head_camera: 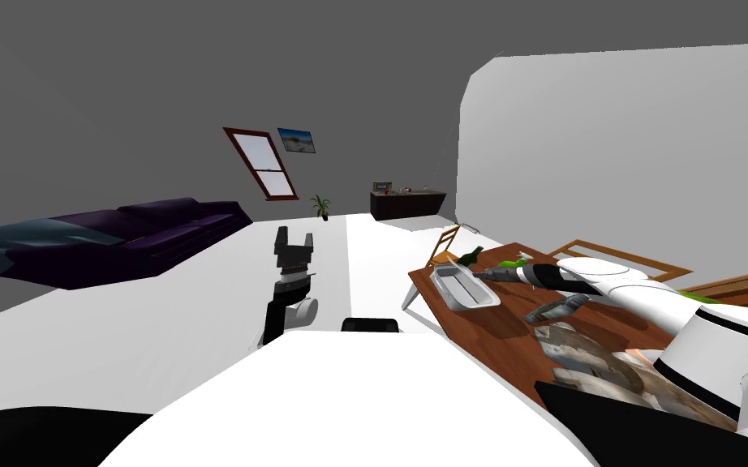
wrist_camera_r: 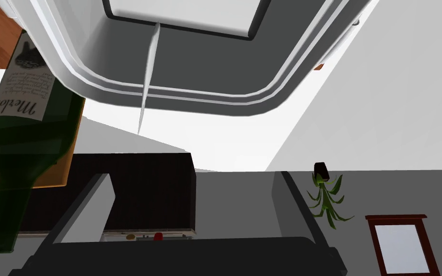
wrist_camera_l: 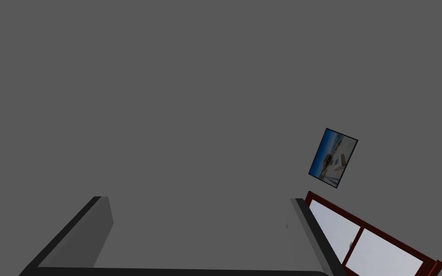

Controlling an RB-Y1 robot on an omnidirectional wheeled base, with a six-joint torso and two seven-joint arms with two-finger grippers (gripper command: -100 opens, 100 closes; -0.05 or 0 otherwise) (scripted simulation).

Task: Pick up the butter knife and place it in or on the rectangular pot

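The rectangular pot point(head_camera: 466, 288), pale grey with a rounded rim, stands at the far end of the brown table point(head_camera: 510, 324). My right gripper point(head_camera: 486, 276) hovers just over its far edge, open and empty. In the right wrist view the pot point(wrist_camera_r: 191, 91) is close in front of my right gripper point(wrist_camera_r: 193, 206). The butter knife point(wrist_camera_r: 148, 72), a thin pale blade, runs from the pot's floor up its dark wall and out past the rim, apart from both fingers. My left gripper point(head_camera: 294, 237) is raised in front of my chest, open point(wrist_camera_l: 201, 215).
A dark green wine bottle point(head_camera: 468, 258) point(wrist_camera_r: 23, 120) lies beside the pot. Grey dishes point(head_camera: 575, 349) and a green thing point(head_camera: 510, 264) sit elsewhere on the table. A wooden chair point(head_camera: 445, 243) stands at the table's end. A purple sofa point(head_camera: 121, 235) is at the left.
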